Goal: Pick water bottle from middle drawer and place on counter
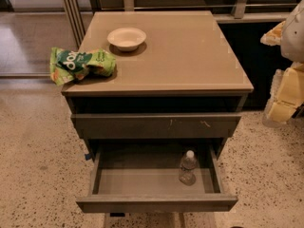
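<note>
The water bottle [187, 167] is small and clear with a white cap. It stands upright inside the open middle drawer [156, 203], near the drawer's right wall. The drawer is pulled far out below the counter [185, 56], the tan top of the cabinet. My gripper [284, 96] shows as pale yellow and white parts at the right edge of the view. It is level with the counter's front edge, to the right of the cabinet, well above and apart from the bottle.
A white bowl [127, 38] sits on the counter's back left. A green snack bag [80, 64] hangs over the counter's left edge. A drawer front with pale scratch marks [156, 125] juts out above the open drawer. Speckled floor [38, 160] surrounds the cabinet.
</note>
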You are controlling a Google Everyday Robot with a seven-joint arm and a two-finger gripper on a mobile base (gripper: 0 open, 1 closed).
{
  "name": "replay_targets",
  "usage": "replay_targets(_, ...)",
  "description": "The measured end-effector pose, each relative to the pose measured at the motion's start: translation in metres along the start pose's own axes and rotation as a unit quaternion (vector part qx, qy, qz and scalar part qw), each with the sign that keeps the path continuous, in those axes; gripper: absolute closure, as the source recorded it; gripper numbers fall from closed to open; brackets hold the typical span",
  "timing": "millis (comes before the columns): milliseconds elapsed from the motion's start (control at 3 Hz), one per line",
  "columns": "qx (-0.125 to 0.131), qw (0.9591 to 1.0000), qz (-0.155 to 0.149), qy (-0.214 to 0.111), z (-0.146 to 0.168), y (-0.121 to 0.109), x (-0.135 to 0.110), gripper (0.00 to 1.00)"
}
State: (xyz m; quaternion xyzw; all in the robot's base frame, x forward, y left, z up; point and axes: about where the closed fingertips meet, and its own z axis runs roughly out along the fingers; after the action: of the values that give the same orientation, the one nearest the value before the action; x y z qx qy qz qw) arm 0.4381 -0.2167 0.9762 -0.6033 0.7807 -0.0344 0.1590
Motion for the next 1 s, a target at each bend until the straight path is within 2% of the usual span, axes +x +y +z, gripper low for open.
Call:
replay_targets(333, 0.000, 1.0000, 0.000, 0.000, 0.000, 0.000, 0.000, 0.00)
replay_targets(667, 0.000, 1.0000, 0.000, 0.000, 0.000, 0.000, 0.000, 0.16)
replay_targets(1000, -0.005, 0.9996, 0.017, -0.021, 0.044, 0.002, 0.006, 0.47)
